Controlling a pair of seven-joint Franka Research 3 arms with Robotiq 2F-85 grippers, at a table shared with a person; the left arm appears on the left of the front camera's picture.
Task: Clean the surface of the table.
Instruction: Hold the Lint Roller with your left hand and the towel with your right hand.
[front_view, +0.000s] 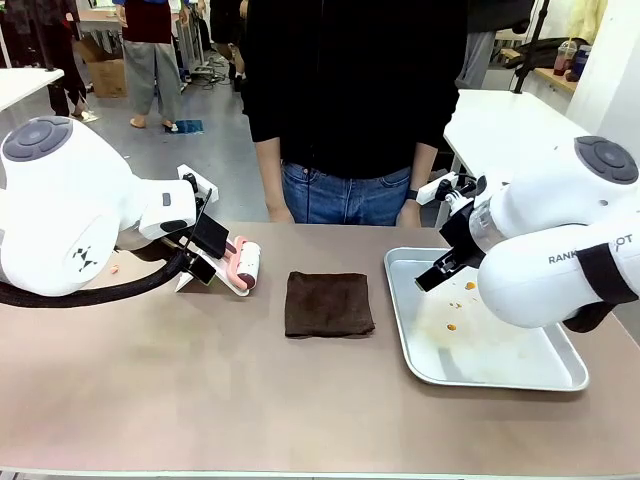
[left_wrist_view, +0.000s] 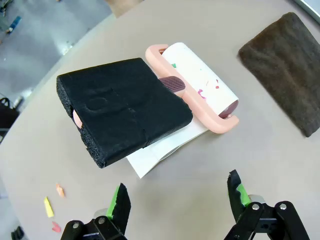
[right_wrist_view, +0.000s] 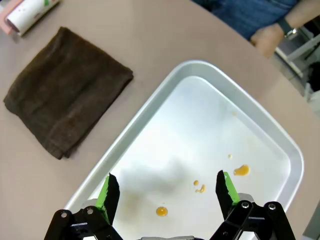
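left fingers (left_wrist_view: 120, 201) apart by lint roller (left_wrist_view: 197, 82), right fingers (right_wrist_view: 109, 192) apart above tray (right_wrist_view: 200, 125)

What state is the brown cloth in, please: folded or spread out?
Folded. The brown cloth lies flat on the table as a thick square, layered edges showing at one corner.

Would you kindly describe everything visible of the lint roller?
The lint roller sits propped up on the table, left of the folded brown cloth. Its white paper roll, speckled with small coloured scraps, sits in a pink frame; a black foam block wraps the handle. It rests on a white angled stand. The open left gripper hovers above, not touching.
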